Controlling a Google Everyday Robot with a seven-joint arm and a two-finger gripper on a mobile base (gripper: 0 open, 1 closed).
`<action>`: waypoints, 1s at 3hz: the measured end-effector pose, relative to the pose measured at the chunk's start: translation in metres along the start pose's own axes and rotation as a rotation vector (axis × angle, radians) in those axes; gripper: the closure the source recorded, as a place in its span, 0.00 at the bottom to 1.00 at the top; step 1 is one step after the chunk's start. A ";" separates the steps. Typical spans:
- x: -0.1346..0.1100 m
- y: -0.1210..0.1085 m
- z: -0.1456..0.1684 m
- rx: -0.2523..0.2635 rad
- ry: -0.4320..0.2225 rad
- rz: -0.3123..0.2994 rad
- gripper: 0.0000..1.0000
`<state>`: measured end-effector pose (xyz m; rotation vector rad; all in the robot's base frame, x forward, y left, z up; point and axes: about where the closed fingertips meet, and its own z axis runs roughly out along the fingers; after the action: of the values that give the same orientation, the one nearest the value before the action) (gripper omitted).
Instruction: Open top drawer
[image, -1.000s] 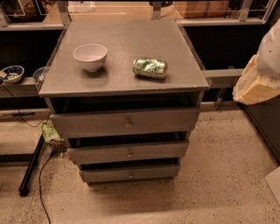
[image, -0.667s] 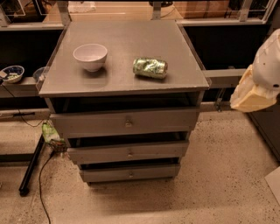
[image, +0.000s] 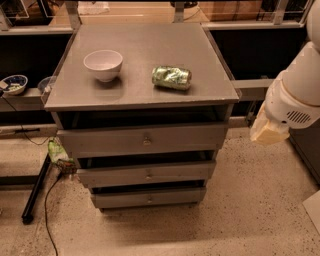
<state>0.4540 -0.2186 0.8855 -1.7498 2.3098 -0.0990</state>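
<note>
— While the cabinet (image: 223, 117) fills mid-frame, where's the top drawer (image: 110, 141)?
— Just beneath its tabletop (image: 145, 60), centre. My gripper (image: 267, 132) hangs right-edge, well apart from the knob (image: 146, 140), I'd say pre-approach; its opening, I can't tell.

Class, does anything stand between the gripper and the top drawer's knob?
Nothing visible does. The gripper hangs right of the cabinet; only bare floor lies before the top drawer and its knob. The bowl and can rest above, on the cabinet top.
</note>
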 end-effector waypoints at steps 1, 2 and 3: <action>0.000 -0.004 0.023 -0.031 0.004 0.002 1.00; -0.002 -0.009 0.039 -0.057 -0.006 0.008 1.00; -0.021 -0.022 0.060 -0.084 -0.051 -0.008 1.00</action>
<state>0.4936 -0.1994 0.8347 -1.7798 2.3021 0.0417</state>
